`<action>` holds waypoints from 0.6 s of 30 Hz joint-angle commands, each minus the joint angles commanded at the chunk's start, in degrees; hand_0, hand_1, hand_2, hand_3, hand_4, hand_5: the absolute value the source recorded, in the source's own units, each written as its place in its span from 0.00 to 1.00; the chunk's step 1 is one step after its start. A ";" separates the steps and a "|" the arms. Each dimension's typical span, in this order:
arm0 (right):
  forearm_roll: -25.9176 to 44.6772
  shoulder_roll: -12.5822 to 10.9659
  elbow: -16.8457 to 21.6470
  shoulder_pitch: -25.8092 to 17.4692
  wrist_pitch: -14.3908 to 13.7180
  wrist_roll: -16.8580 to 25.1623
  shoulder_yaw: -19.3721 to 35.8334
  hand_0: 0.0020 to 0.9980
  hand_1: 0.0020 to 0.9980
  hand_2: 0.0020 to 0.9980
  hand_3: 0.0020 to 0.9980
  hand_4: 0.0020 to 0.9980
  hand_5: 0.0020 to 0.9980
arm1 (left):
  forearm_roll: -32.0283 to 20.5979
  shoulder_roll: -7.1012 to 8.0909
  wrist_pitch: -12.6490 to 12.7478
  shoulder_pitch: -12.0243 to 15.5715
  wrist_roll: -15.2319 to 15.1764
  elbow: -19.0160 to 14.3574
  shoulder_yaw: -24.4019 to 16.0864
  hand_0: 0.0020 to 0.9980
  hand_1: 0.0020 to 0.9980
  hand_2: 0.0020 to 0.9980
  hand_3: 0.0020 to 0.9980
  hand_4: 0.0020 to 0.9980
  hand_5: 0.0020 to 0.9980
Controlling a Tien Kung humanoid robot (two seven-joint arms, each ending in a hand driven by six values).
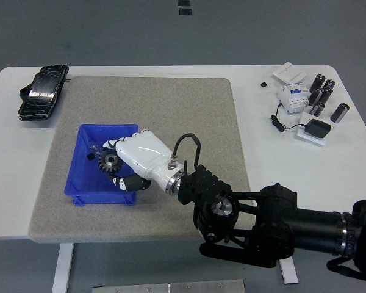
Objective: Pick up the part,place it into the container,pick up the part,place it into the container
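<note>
Gear (110,162) first: you find it left of centre in the frame, inside the blue container (85,183), at the fingertips of your right hand (137,160). That white hand reaches in from the lower right over the container's right wall, fingers curled around the dark toothed part, thumb below it. The container sits on a grey mat (171,110) on the white worktop (256,159). A black case (43,93) lies upper left; small cylinders (324,97) and a charger (317,129) lie upper right.
</note>
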 joint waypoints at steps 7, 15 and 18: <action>-0.76 0.20 -2.94 0.76 0.43 -1.38 -3.12 0.71 0.77 0.78 0.72 0.51 0.33 | 0.45 -0.03 -0.07 0.18 0.27 -0.09 -0.22 0.72 0.67 0.66 0.61 0.67 0.34; -0.31 0.20 -3.87 0.63 -2.67 -1.68 -2.21 0.87 0.92 0.91 0.89 0.64 0.38 | 0.80 -0.12 -0.15 -0.02 0.25 -0.05 -0.37 0.72 0.67 0.66 0.61 0.67 0.34; 0.36 0.20 -3.57 0.55 -4.15 -1.52 -2.04 0.89 0.92 0.93 0.91 0.66 0.39 | 0.94 -0.22 -0.16 0.00 0.33 -0.07 -0.45 0.72 0.67 0.66 0.61 0.67 0.34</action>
